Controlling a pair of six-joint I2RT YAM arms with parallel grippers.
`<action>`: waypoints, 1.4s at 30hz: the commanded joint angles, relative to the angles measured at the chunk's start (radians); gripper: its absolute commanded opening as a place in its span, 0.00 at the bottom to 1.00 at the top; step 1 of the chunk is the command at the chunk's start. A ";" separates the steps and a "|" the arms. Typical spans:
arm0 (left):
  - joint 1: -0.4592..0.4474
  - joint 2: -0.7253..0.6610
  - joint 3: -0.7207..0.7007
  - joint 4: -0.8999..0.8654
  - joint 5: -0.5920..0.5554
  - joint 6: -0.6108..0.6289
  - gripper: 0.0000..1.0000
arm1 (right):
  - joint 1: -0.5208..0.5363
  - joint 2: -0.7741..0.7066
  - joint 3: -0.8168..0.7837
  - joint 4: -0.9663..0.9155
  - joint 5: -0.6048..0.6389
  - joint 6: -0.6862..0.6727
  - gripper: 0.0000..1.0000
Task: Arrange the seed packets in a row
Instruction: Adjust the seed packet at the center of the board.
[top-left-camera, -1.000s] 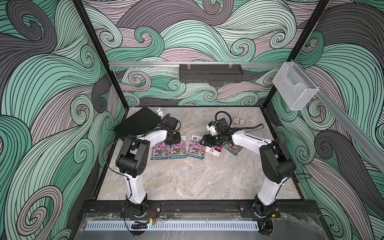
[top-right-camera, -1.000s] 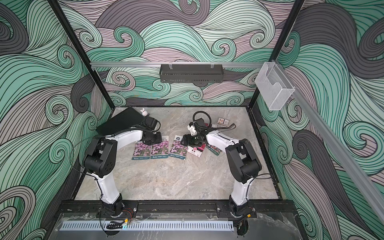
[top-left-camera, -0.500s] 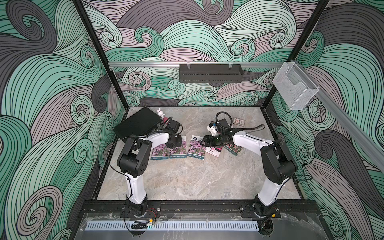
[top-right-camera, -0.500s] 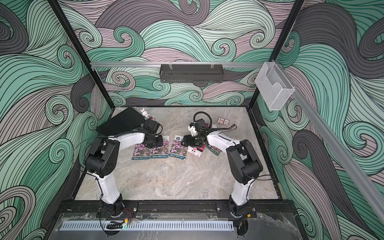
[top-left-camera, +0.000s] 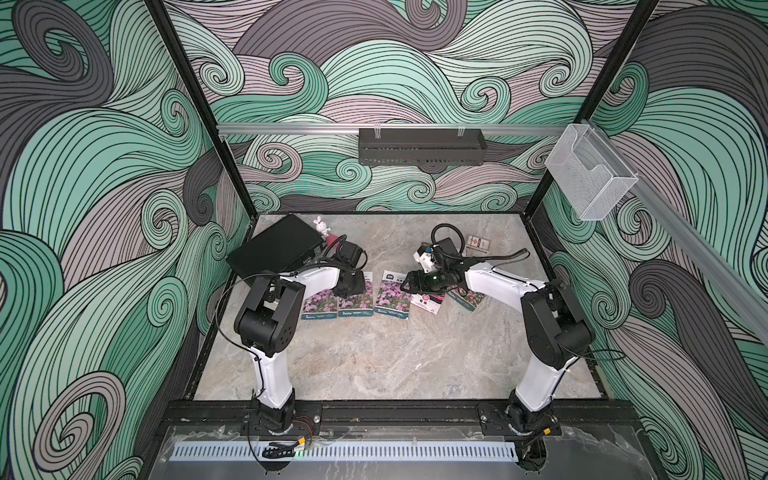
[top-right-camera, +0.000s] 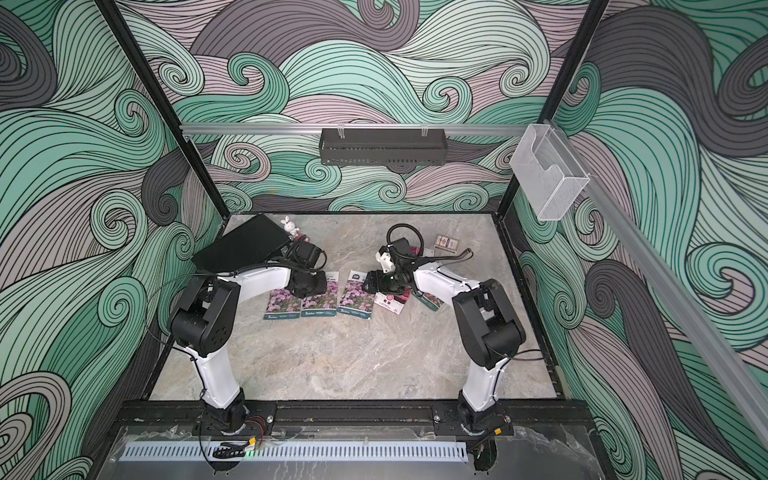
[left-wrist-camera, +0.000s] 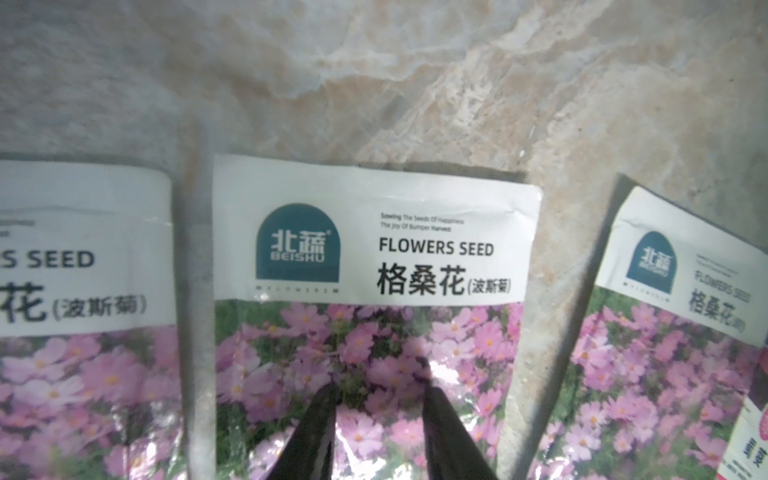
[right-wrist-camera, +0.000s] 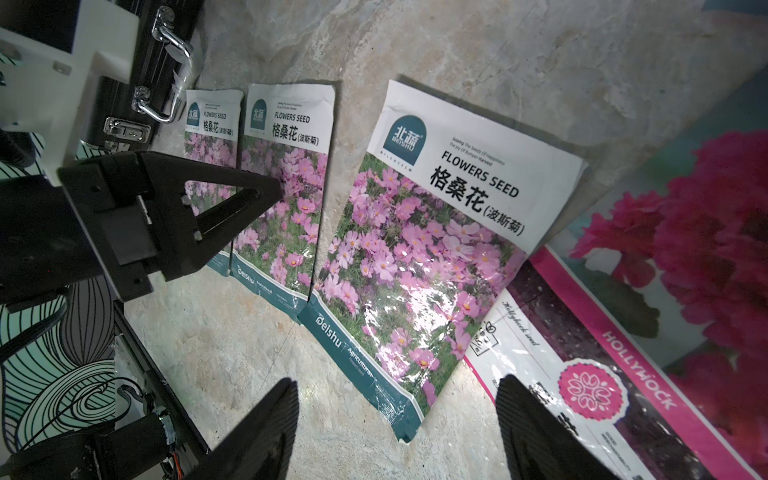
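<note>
Beside the black case (top-left-camera: 274, 249): three purple-pink seed packets (top-left-camera: 355, 301) lay in a row on the bench (top-left-camera: 374, 365), the nearest partly hidden by the left arm (top-left-camera: 307, 282).
Left pincer (left-wrist-camera: 380, 390): hung released, tips apart above the middle packet (left-wrist-camera: 374, 249).
Right pincer (right-wrist-camera: 397, 382): hung released wide above the third packet (right-wrist-camera: 436, 249), the row's farthest from the case.
Hollyhock packet (right-wrist-camera: 623, 395): overlapped the third packet, cut off by the frame.
Red-pink packet (top-left-camera: 467, 298): lay farther still, mostly under the right arm (top-left-camera: 498, 286).
</note>
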 joint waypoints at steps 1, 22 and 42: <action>-0.017 -0.015 -0.019 -0.028 -0.012 -0.029 0.37 | -0.001 -0.016 -0.015 0.003 -0.016 0.000 0.77; -0.019 -0.334 0.140 -0.215 -0.053 0.006 0.38 | 0.077 0.092 0.087 -0.044 0.053 -0.013 0.77; -0.003 -0.590 -0.002 -0.191 -0.102 0.063 0.39 | 0.095 0.343 0.347 -0.253 0.243 -0.168 0.77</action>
